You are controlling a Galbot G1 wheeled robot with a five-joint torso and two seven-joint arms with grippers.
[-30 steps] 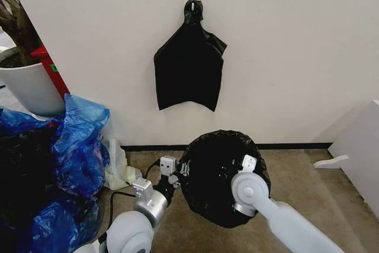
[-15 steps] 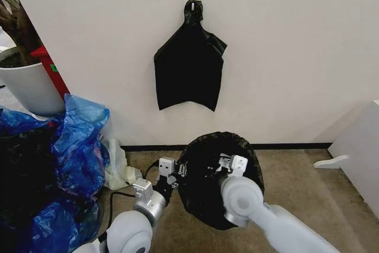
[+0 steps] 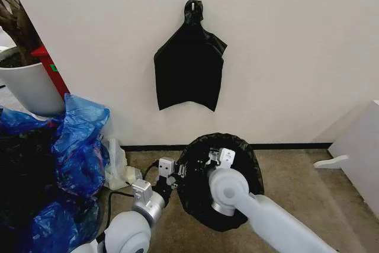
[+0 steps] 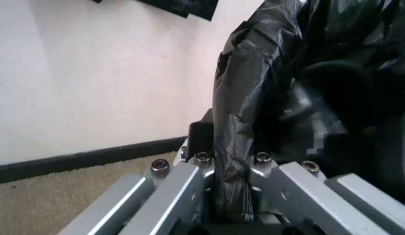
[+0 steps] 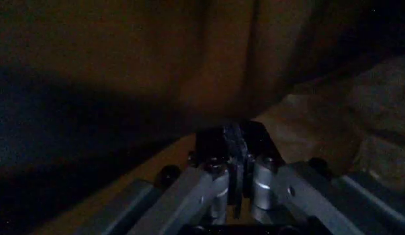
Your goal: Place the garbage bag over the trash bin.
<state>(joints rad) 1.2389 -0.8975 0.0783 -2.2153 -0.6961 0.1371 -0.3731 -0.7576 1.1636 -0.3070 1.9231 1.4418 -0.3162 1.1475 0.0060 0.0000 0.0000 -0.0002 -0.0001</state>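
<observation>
The black garbage bag (image 3: 195, 197) is draped over the trash bin, which is hidden under it, on the carpet by the wall. My left gripper (image 3: 179, 171) is at the bag's left rim. In the left wrist view it (image 4: 230, 205) is shut on a crinkled fold of the bag (image 4: 268, 98). My right gripper (image 3: 214, 157) reaches down into the bag's mouth near the middle. In the right wrist view its fingers (image 5: 235, 142) are shut inside the dark interior. Whether film is pinched between them I cannot tell.
A second black bag (image 3: 188, 66) hangs from a wall hook above. Blue plastic bags (image 3: 71, 146) pile up at the left under a white plant pot (image 3: 29, 87). A pale bag (image 3: 118, 170) lies beside the left arm. White furniture (image 3: 361, 146) stands at the right.
My right gripper has moved from the bag's right rim leftward to the middle of the opening. The left gripper has held its place on the left rim.
</observation>
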